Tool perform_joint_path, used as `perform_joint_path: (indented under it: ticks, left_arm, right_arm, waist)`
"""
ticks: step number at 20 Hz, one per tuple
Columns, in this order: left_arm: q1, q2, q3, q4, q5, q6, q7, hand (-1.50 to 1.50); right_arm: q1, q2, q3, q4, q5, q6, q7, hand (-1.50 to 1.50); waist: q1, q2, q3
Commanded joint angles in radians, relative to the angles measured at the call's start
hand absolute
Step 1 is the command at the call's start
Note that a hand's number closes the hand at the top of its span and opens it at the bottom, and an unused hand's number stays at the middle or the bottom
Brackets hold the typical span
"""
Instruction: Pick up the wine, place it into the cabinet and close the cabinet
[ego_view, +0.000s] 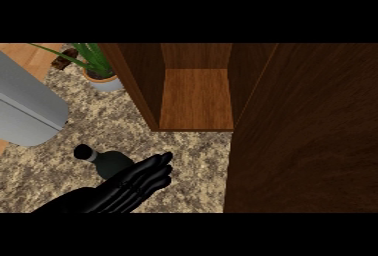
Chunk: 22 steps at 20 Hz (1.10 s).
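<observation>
Hands: one black hand (136, 182) in view, entering from the lower edge near the cabinet's front left corner; which arm it belongs to cannot be told from its place alone.
Hand state: fingers straight and held together, laid along the right side of the wine bottle, not curled round it.
Wine: one dark wine bottle (111, 161), on the counter in front of the cabinet and to its left, neck pointing away left; its lower body is hidden behind the hand.
Counter: one speckled beige stone counter (192, 160), carrying bottle, cabinet and plant.
Cabinet: one dark wooden cabinet (196, 97), standing open, its lighter floor bare.
Door: one cabinet door (303, 130), swung out to the right of the opening, cut off at the right and lower edges.
Grey object: one rounded grey appliance (26, 107), well left of the cabinet, cut off; hard to identify.
Plant: one potted plant (100, 67), just beside the cabinet's far left wall.
Beyond: pale wooden surface (26, 52) behind the plant.
</observation>
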Motion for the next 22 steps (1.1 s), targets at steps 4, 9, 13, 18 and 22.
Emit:
perform_joint_path:
  ticks: [4, 9, 13, 18, 22]
  left_arm:
    - [-0.03, 0.029, 0.064, -0.219, 0.009, 0.056, 0.058, -1.5]
    - [-0.052, 0.052, 0.137, -0.201, 0.063, 0.064, 0.091, -1.5]
    - [-0.079, 0.07, 0.19, -0.202, 0.051, 0.069, 0.099, -1.5]
    - [-0.104, 0.092, 0.312, -0.112, 0.109, -0.008, 0.058, -1.5]
    - [-0.175, 0.118, 0.392, 0.002, 0.129, -0.068, 0.037, -1.5]
  right_arm:
    - [0.013, -0.036, -0.017, -0.18, -0.025, -0.012, 0.089, -1.5]
    - [0.033, -0.044, -0.01, -0.19, -0.025, -0.018, 0.086, -1.5]
    - [-0.028, -0.05, -0.039, -0.186, -0.032, -0.044, 0.137, -1.5]
    - [-0.005, -0.042, 0.002, -0.231, 0.001, -0.069, 0.128, -1.5]
    - [0.008, -0.056, 0.006, -0.25, -0.033, -0.059, 0.139, -1.5]
  waist:
    - [0.005, 0.001, 0.0]
    - [0.0, 0.003, 0.0]
    - [0.007, 0.003, 0.0]
    - [-0.003, 0.004, -0.001]
    - [-0.013, 0.006, -0.001]
